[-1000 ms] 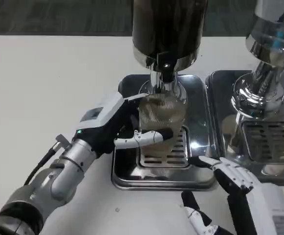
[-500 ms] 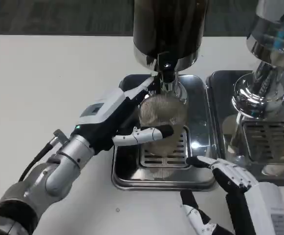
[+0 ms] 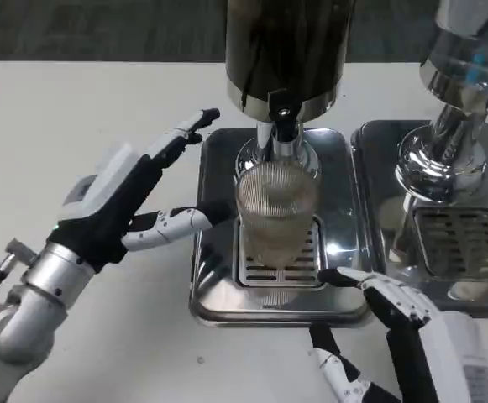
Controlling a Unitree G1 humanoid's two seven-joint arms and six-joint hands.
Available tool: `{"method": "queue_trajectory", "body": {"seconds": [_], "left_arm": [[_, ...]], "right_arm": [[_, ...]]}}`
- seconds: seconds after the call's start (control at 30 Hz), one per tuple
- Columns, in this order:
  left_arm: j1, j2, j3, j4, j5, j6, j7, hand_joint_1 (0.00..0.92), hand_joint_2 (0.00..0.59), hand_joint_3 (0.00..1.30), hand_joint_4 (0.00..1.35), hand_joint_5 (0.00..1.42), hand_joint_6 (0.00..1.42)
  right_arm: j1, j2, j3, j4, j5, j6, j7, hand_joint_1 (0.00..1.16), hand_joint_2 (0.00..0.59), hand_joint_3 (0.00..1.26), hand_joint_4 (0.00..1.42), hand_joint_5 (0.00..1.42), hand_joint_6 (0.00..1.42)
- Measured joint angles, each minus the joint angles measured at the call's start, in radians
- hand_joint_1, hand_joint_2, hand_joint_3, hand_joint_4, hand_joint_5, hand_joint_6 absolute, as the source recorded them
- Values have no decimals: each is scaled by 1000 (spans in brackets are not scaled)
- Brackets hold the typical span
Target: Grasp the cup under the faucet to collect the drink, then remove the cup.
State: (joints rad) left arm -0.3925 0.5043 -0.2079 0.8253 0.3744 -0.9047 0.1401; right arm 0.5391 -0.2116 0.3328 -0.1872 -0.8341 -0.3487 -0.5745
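Your left hand (image 3: 122,206) open, fingers (image 3: 176,222) spread just left of the cup (image 3: 275,210), cup upright under the faucet (image 3: 282,126) on the drip tray (image 3: 218,294), your right hand (image 3: 395,323) open, fingers near the tray's front edge, over the tabletop (image 3: 76,126)

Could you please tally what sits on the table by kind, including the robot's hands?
Dispensers: 2
Drip trays: 2
Cup: 1
Hands: 2, left, right
Total: 7

cup (image 3: 277,210) upright on drip tray (image 3: 218,302) | left hand (image 3: 126,197) beside, apart | right hand (image 3: 395,315) near tray
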Motion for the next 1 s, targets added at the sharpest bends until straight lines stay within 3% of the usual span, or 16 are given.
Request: {"method": "queue_trajectory", "body": {"seconds": [0.27,0.43,0.53,0.67,1.0], "left_arm": [[108,36,131,-147,-295,-118,-162,0,122,386,426,495,464],[107,36,156,-232,-472,-136,-305,0,115,427,495,556,476],[82,30,158,-275,-624,-92,-445,0,115,463,535,597,482],[17,1,159,-283,-723,-31,-605,0,104,480,544,597,475],[-119,-116,165,-228,-765,117,-851,0,105,351,321,378,263]], "right_arm": [[-22,0,-2,24,16,-10,0,481,410,405,376,329,306],[-31,0,-2,31,20,-16,0,506,407,406,376,330,306],[-40,0,-3,36,34,-17,4,511,410,406,376,330,306],[-50,0,-3,41,37,-18,9,511,414,406,376,330,306],[-51,8,-4,61,37,-18,5,511,416,406,376,336,306]]}}
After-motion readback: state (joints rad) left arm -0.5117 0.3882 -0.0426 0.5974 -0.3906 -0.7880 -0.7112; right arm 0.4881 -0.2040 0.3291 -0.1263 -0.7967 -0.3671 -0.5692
